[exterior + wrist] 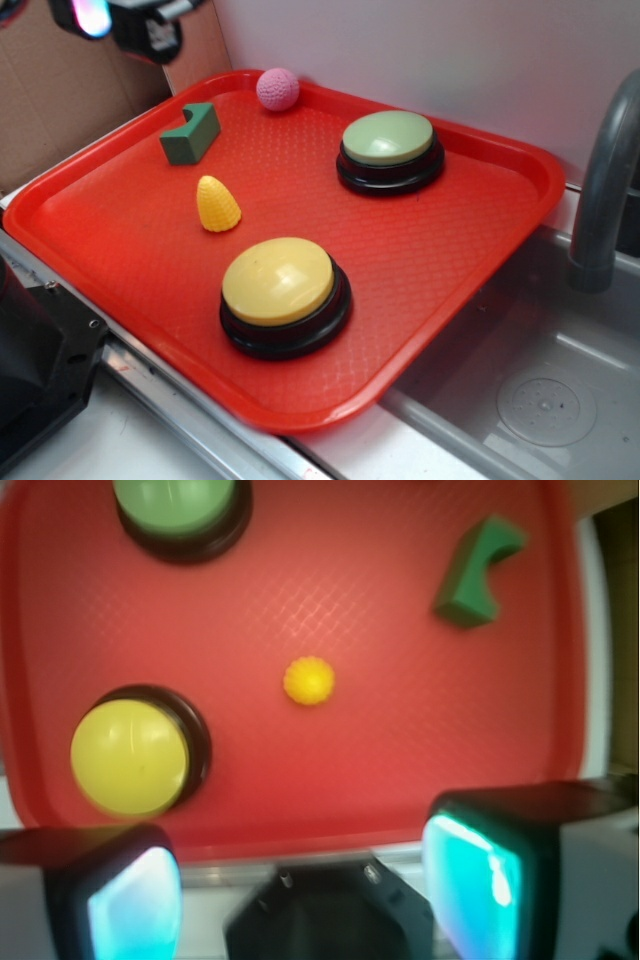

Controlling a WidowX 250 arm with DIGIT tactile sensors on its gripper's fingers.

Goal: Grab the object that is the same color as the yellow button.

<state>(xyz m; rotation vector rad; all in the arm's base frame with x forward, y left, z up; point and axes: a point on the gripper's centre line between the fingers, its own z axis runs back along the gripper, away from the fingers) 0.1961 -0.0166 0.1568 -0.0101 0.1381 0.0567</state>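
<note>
Now: gripper high, corn untouched

We see our gripper (pixel 300 890) with fingers spread apart and empty, high above the red tray (pixel 470 290). The toy corn (pixel 217 204) stands upright, probably, between the green block (pixel 191 134) and the yellow button (pixel 283 294).

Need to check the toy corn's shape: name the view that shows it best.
Exterior view: the toy corn shows side-on, cone shape and kernels sharp. The wrist view sees it from above, a blurry round yellow dot.
</note>
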